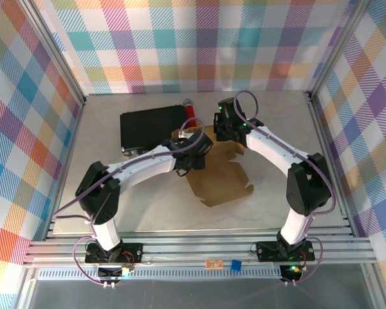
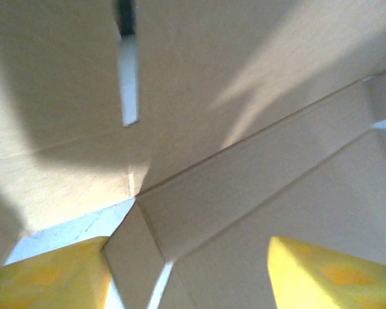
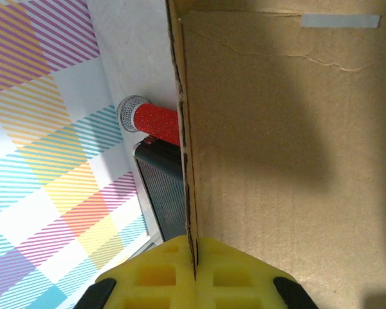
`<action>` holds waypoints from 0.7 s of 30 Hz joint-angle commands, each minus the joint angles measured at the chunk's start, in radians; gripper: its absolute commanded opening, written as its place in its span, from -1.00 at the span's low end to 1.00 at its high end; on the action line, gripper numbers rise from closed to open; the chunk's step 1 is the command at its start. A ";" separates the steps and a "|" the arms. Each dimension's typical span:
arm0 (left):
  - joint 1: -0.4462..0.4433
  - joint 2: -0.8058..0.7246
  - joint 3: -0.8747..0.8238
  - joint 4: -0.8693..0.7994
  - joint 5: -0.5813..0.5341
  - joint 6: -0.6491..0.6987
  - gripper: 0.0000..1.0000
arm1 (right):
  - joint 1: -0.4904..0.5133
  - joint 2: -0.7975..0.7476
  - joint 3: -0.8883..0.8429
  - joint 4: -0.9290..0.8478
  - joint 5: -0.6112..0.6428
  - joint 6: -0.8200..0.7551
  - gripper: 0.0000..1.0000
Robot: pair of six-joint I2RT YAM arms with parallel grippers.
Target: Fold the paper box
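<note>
Paper box (image 1: 222, 180) edge sits clamped in right end effector (image 3: 194, 261).

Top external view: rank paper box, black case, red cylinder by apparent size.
1. paper box, partly covered.
2. black case, close to the box in size, so that order is unsure.
3. red cylinder, clearly smallest.

Overhead view: bright, even, sharp; faint soft shadows under the arms on the desk (image 1: 154, 206).
Left wrist view: soft focus; broad grey shadow over the upper left of the paper box (image 2: 257, 212), pale light streak at upper right; yellow fingers (image 2: 328, 277) blurred.
Right wrist view: heavy shadow across the cardboard's right side.
</note>
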 commanded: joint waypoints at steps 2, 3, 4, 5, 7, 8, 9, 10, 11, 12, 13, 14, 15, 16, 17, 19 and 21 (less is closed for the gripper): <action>0.045 -0.268 -0.029 0.075 0.065 0.130 0.31 | -0.029 -0.028 -0.005 -0.007 -0.003 -0.114 -1.00; 0.073 -0.314 -0.050 0.094 0.118 0.169 0.31 | -0.040 -0.027 -0.001 -0.004 -0.025 -0.150 -1.00; 0.115 -0.358 -0.080 0.125 0.204 0.214 0.31 | -0.053 -0.023 0.013 -0.009 -0.058 -0.191 -1.00; 0.162 -0.387 -0.108 0.148 0.286 0.247 0.29 | -0.063 -0.018 0.030 -0.018 -0.085 -0.227 -1.00; 0.285 -0.435 -0.166 0.169 0.430 0.292 0.26 | -0.076 -0.006 0.075 -0.057 -0.131 -0.309 -1.00; 0.358 -0.447 -0.196 0.186 0.501 0.313 0.21 | -0.082 0.002 0.095 -0.076 -0.154 -0.352 -1.00; 0.408 -0.455 -0.221 0.207 0.550 0.340 0.15 | -0.084 0.008 0.111 -0.095 -0.168 -0.381 -1.00; 0.453 -0.460 -0.251 0.234 0.593 0.372 0.07 | -0.086 0.011 0.129 -0.123 -0.181 -0.402 -1.00; 0.482 -0.457 -0.278 0.263 0.627 0.409 -0.04 | -0.086 0.012 0.133 -0.135 -0.186 -0.418 -1.00; 0.497 -0.446 -0.292 0.275 0.646 0.441 -0.14 | -0.086 0.008 0.127 -0.134 -0.188 -0.424 -1.00; 0.501 -0.424 -0.301 0.278 0.661 0.477 -0.25 | -0.087 0.004 0.117 -0.129 -0.187 -0.423 -1.00; 0.501 -0.400 -0.309 0.286 0.694 0.507 -0.30 | -0.088 0.003 0.107 -0.119 -0.194 -0.417 -1.00; 0.501 -0.381 -0.317 0.307 0.733 0.528 -0.32 | -0.092 0.005 0.102 -0.111 -0.203 -0.414 -1.00; 0.498 -0.366 -0.334 0.341 0.771 0.533 -0.34 | -0.095 0.006 0.103 -0.114 -0.211 -0.413 -1.00; 0.495 -0.360 -0.357 0.380 0.805 0.532 -0.34 | -0.098 0.011 0.109 -0.118 -0.217 -0.418 -1.00; 0.480 -0.357 -0.388 0.474 0.825 0.541 -0.30 | -0.102 0.021 0.120 -0.125 -0.239 -0.422 -1.00; 0.466 -0.344 -0.402 0.516 0.836 0.560 -0.25 | -0.104 0.025 0.122 -0.123 -0.249 -0.422 -1.00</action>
